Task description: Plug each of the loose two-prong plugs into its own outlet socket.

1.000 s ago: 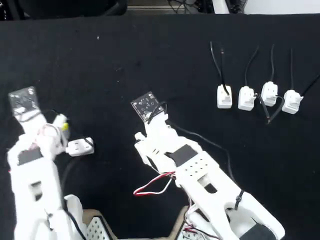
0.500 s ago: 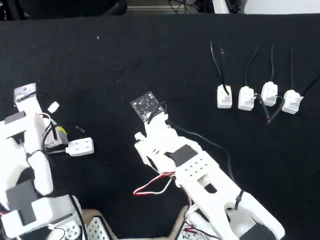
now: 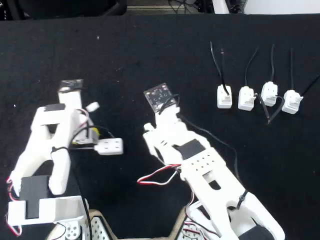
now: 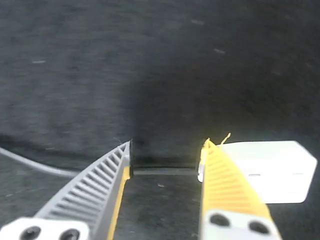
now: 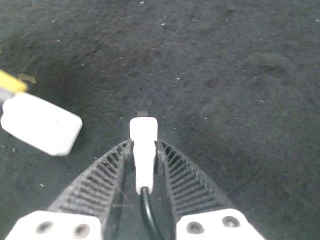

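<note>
A white outlet socket (image 3: 110,146) lies on the black table (image 3: 150,50), left of centre. My left gripper (image 3: 92,140) is beside it, open at the socket's black cord (image 4: 162,170). In the left wrist view, the cord spans the gap between the grey and yellow fingers (image 4: 225,175) of my left gripper (image 4: 165,150), and the socket (image 4: 270,170) sits just past the yellow one. My right gripper (image 5: 144,142) is shut on a white two-prong plug (image 5: 144,150) whose black cable runs back between the fingers. The plug points over the table, a short way from the socket (image 5: 40,130).
Several white plug units (image 3: 246,98) with black cords stand in a row at the back right. The right arm (image 3: 200,170) stretches from the front edge toward the centre, with red and white wires (image 3: 155,180) looping beside it. The left arm's base (image 3: 40,200) fills the front left.
My left arm has swung right and moved the socket toward the centre. My right arm has shifted slightly back and right, still holding the plug.
</note>
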Controlling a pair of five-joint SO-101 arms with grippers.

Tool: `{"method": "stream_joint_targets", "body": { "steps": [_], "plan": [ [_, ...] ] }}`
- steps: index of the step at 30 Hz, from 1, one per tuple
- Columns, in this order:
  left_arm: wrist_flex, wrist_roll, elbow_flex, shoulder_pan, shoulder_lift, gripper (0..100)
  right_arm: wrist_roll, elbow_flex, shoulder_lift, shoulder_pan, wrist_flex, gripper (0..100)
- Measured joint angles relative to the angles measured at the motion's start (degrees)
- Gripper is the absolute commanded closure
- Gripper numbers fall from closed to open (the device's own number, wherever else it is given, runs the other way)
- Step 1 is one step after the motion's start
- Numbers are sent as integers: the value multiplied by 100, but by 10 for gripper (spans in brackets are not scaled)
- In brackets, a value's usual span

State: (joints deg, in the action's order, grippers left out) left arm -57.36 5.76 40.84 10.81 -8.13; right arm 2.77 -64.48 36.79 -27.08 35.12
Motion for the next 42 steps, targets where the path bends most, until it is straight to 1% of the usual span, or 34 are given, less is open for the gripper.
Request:
{"method": "stream_joint_targets", "body": {
  "steps": [4,9,12,15,16,17,20,23,26,32,34,36,38,42],
  "plan": [
    [-193,0,53,-457,0,770,0,0,0,18,0,987],
    [-510,0,44,-580,0,770,0,0,0,18,0,987],
    [-589,18,-26,-466,0,770,0,0,0,18,0,987],
    [-633,0,-158,-62,0,770,0,0,0,18,0,987],
    [-765,0,-211,53,0,770,0,0,0,18,0,987],
    [-932,62,-273,132,0,770,0,0,0,18,0,987],
    [-1380,571,-343,149,0,774,0,0,0,18,0,987],
    [-1477,809,-343,35,0,851,0,0,0,18,0,987],
    [-1389,747,-343,9,0,925,0,0,0,18,0,987],
    [-1389,651,-343,-18,0,934,0,0,0,18,0,987],
    [-1380,651,-264,-149,0,934,0,0,0,18,18,987],
    [-1310,642,-114,-422,0,934,0,0,0,18,35,987],
    [-1002,615,79,-774,0,934,0,0,0,35,35,987],
    [-554,615,299,-1354,-9,934,-9,0,0,316,35,987]
  ]
}}
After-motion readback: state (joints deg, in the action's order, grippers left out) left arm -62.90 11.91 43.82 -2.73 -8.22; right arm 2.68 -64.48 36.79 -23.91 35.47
